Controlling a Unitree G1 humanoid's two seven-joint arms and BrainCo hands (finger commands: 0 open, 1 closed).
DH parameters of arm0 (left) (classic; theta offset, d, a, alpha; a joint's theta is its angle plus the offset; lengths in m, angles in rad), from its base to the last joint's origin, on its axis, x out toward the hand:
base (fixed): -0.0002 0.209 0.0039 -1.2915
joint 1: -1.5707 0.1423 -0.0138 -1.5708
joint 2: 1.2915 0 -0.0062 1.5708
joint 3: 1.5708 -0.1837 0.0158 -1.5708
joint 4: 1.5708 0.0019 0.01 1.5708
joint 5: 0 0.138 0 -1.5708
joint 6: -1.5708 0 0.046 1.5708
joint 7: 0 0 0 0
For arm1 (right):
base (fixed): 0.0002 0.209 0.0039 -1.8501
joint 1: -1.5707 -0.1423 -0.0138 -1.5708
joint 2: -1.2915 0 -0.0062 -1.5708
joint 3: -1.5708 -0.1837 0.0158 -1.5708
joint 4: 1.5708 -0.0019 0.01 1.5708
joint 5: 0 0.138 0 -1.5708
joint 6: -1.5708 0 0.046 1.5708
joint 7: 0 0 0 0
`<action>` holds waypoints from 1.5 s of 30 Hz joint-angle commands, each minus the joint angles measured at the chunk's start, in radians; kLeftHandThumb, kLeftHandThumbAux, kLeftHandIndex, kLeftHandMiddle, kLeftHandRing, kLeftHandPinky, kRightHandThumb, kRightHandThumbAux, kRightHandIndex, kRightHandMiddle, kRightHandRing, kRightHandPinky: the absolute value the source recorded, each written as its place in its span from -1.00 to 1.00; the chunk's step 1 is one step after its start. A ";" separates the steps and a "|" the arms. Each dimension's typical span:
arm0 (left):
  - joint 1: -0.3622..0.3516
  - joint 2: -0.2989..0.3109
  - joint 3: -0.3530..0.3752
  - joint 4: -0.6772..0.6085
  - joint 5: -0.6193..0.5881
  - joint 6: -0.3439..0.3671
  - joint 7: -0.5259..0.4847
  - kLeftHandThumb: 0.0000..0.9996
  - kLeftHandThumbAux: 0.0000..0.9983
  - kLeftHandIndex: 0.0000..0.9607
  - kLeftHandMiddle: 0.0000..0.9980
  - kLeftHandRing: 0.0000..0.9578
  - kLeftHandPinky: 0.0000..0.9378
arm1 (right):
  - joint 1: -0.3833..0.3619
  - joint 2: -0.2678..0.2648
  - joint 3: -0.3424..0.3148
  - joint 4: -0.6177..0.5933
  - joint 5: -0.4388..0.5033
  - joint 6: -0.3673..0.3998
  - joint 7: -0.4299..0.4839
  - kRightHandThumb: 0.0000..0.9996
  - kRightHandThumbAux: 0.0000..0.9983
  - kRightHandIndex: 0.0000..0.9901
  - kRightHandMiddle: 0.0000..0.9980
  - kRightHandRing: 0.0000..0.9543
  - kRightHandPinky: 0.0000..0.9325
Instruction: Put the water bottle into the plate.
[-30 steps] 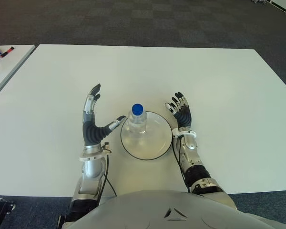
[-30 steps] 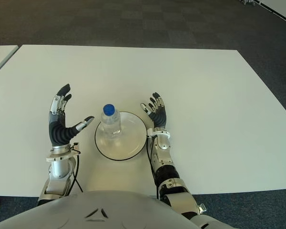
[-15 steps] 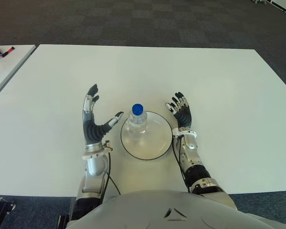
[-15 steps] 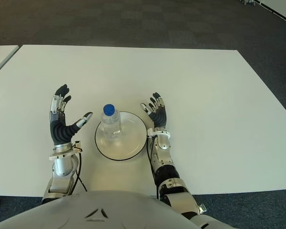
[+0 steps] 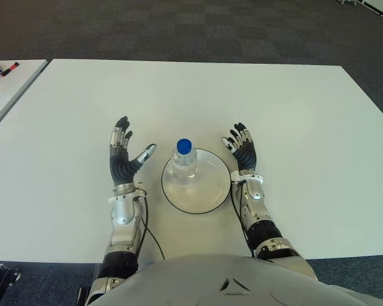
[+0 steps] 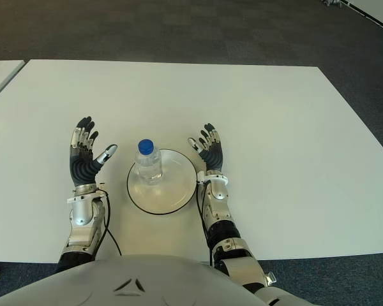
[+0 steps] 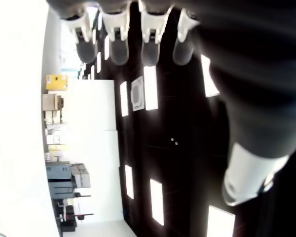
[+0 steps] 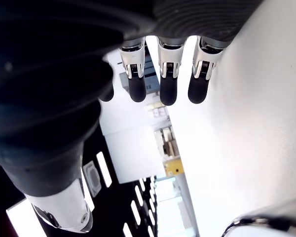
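Note:
A clear water bottle (image 5: 184, 162) with a blue cap stands upright inside the glass plate (image 5: 207, 194), toward the plate's far left part. My left hand (image 5: 123, 156) is to the left of the plate, fingers spread, palm toward the bottle, holding nothing and apart from it. My right hand (image 5: 240, 148) shows at the plate's right rim, fingers stretched out, with nothing in it. Each wrist view shows only straight fingers (image 7: 118, 37) (image 8: 163, 74) with nothing between them.
The white table (image 5: 293, 127) spreads wide around the plate. A second table with a marker (image 5: 6, 69) on it sits at the far left. Dark carpet lies beyond the far edge.
My left hand has drawn back from the bottle to the left and lowered, its thumb no longer near the bottle. The bottle, plate and right hand have not moved.

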State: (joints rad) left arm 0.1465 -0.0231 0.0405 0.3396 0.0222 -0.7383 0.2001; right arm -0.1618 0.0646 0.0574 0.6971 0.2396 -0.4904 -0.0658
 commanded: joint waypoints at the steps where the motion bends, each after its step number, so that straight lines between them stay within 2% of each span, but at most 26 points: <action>1: -0.039 -0.006 0.024 0.093 -0.010 -0.024 -0.008 -0.98 0.52 -0.73 -0.77 -0.81 -0.74 | 0.047 0.151 -0.005 0.053 0.007 0.045 -0.009 -0.93 0.65 -0.79 -0.77 -0.77 -0.68; 14: -0.063 -0.048 0.027 0.137 0.064 -0.085 0.038 -0.95 0.75 -0.75 -0.71 -0.72 -0.62 | 0.051 0.149 -0.009 0.053 0.012 0.040 -0.001 -0.95 0.67 -0.78 -0.77 -0.78 -0.70; 23: -0.079 -0.055 0.028 0.168 0.040 -0.128 0.017 -0.99 0.90 -0.75 -0.68 -0.68 -0.60 | 0.051 0.150 -0.015 0.052 0.019 0.040 0.003 -0.94 0.68 -0.77 -0.77 -0.78 -0.68; 40: -0.099 -0.053 0.029 0.210 0.050 -0.161 0.026 -1.00 0.96 -0.76 -0.66 -0.66 -0.59 | 0.048 0.149 -0.021 0.054 0.023 0.039 0.017 -0.95 0.68 -0.79 -0.77 -0.77 -0.70; 45: -0.087 -0.036 0.029 0.204 0.136 -0.135 0.071 -1.00 0.91 -0.74 -0.66 -0.67 -0.61 | 0.048 0.149 -0.021 0.055 0.019 0.041 0.014 -0.96 0.67 -0.79 -0.78 -0.78 -0.70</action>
State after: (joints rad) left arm 0.0582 -0.0661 0.0667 0.5276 0.0914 -0.8972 0.2340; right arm -0.1606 0.0653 0.0463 0.6963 0.2452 -0.4925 -0.0426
